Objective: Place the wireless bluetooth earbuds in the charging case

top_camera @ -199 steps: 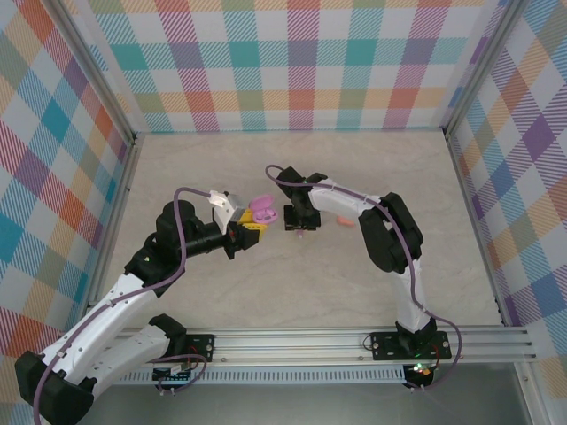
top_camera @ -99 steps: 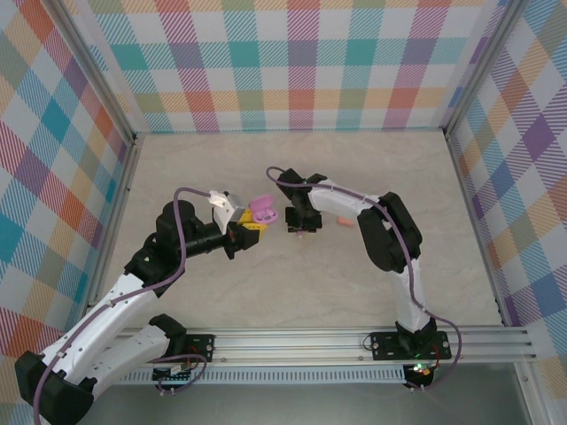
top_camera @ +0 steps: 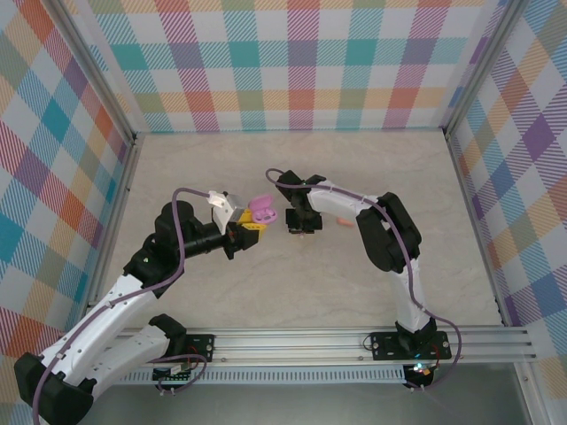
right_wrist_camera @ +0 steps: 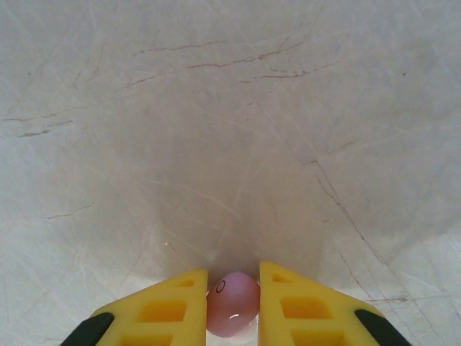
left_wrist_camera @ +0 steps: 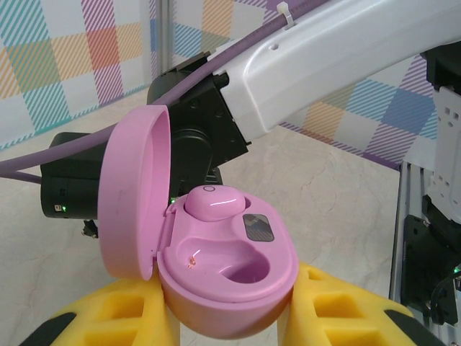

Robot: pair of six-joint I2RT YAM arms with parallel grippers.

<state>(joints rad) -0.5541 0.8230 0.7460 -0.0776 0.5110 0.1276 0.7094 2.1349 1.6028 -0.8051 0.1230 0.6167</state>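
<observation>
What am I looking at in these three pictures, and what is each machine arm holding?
Two white robot arms are bolted at a pale table's near edge. The overhead picture shows both; the other two come from wrist cameras. The left gripper clamps an open pink clamshell charging case: one pinkish earbud sits inside, the neighbouring socket is empty. The right gripper pinches a second small pinkish pebble-shaped earbud down by the table surface. A tiny salmon-orange piece lies loose beside the right arm.
</observation>
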